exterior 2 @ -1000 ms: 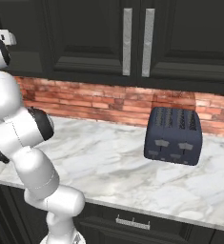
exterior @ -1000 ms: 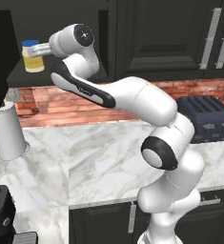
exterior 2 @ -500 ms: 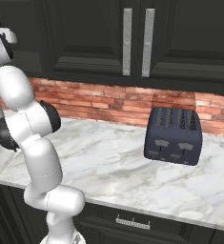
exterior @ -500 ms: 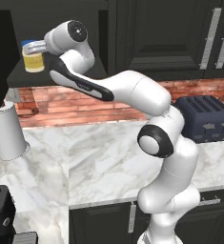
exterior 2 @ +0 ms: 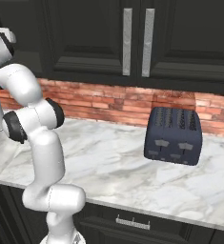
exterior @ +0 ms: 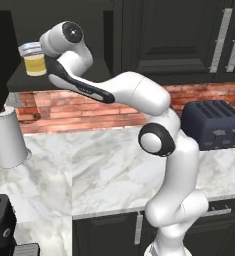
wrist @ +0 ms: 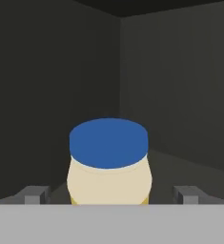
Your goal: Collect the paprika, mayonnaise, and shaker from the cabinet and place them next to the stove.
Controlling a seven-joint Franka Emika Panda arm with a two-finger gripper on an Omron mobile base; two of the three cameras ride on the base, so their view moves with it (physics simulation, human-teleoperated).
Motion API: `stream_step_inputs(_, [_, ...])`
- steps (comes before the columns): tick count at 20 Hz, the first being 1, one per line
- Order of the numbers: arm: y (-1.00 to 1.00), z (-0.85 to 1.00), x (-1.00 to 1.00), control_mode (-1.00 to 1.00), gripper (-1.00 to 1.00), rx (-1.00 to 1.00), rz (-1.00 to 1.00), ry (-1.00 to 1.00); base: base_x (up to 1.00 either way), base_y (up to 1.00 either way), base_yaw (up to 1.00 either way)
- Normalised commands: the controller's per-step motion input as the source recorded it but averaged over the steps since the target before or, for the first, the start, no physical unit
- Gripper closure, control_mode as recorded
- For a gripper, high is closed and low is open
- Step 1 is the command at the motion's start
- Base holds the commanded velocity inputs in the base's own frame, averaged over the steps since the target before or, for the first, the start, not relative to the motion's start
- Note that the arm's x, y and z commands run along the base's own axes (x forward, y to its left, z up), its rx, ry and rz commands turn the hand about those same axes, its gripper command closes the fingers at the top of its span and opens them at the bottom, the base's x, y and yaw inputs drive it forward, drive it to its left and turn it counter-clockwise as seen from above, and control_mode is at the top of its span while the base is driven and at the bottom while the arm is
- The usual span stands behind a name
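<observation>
In the hand view the jaws (wrist: 108, 195) stand wide open, one fingertip (wrist: 35, 194) at 8 o'clock and the other at 4 o'clock, with the mayonnaise jar (wrist: 108, 164) sitting between them and not pinched by either. Its blue lid faces up and its pale body rises from the bottom of that view; behind it run the dark walls and corner of the cabinet (wrist: 170, 86) recess. From the left base view, the marble desk (exterior: 104, 170) lies nearest, with a white cone-shaped object (exterior: 10, 140) at 9 o'clock and a dark toaster (exterior: 214, 125) at 3 o'clock against the brick backsplash (exterior: 89, 105). Farther up, the arm (exterior: 134, 92) reaches to 10 o'clock, where the hand meets the jar (exterior: 34, 61) on the shelf. In the right base view the toaster (exterior 2: 174, 136) stands below closed doors with silver handles (exterior 2: 136, 42).
</observation>
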Motion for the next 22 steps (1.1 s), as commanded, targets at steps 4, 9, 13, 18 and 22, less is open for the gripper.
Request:
stream_step_inputs(4, [0.12,0.0,0.16,-1.0,-1.0,0.0,0.0,0.01,0.0,0.0,0.0])
stream_step_inputs(9, [0.01,0.0,0.14,-1.0,-1.0,0.0,0.0,0.01,0.0,0.0,0.0])
stream_step_inputs(13, [0.0,0.0,0.14,-1.0,-1.0,0.0,0.0,0.01,0.0,0.0,0.0])
stream_step_inputs(18, [0.0,0.0,0.15,-1.0,-1.0,0.0,0.0,0.03,0.0,0.0,0.0])
stream_step_inputs(22, [0.01,0.0,0.17,-1.0,-1.0,0.0,0.0,0.04,0.0,0.0,0.0])
